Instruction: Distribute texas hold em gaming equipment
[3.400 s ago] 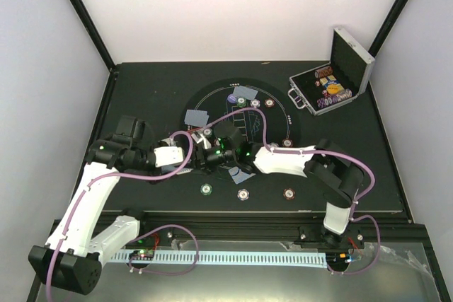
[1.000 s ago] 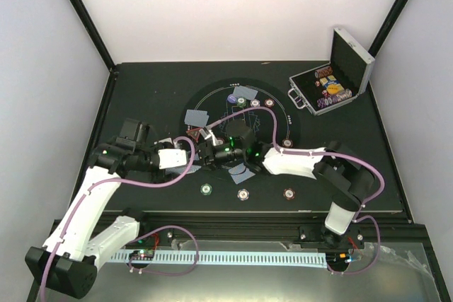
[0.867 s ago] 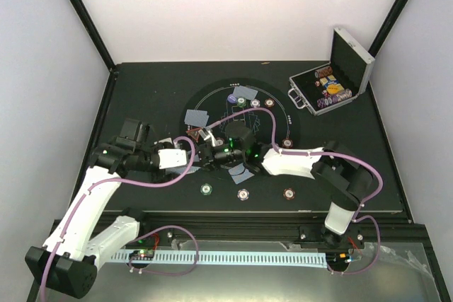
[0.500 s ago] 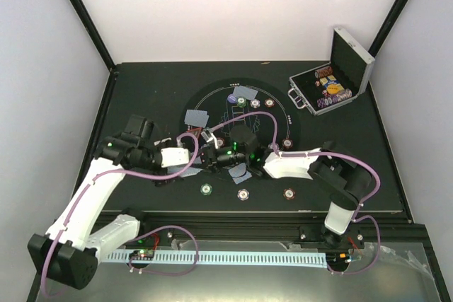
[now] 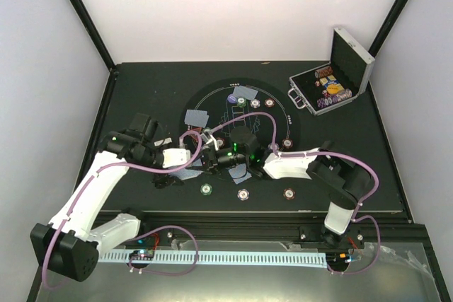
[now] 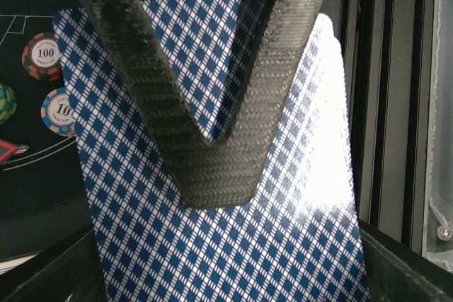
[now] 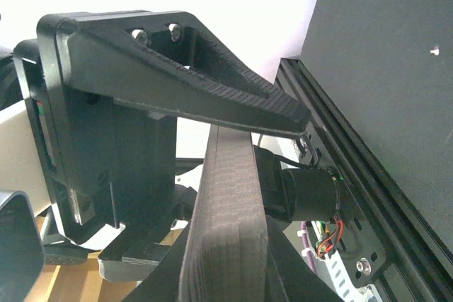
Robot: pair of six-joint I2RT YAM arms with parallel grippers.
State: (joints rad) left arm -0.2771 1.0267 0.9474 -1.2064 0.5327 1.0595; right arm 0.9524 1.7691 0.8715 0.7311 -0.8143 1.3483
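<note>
Playing card [image 6: 304,245], light, thin and slippery, is filling the left-wrist frame beneath the left jaws, asking for an edge pinch; whether these or the right jaws are gripping it, I cannot tell.

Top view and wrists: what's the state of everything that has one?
silver case, open, lid raised.
left gripper, fingers in front of a card; open or shut unclear.
right gripper, fingers converge; grip unclear.
card, patterned back toward the left wrist camera.
mat cards, face down, flat.
three near chips, flat, apart from each other.
</note>
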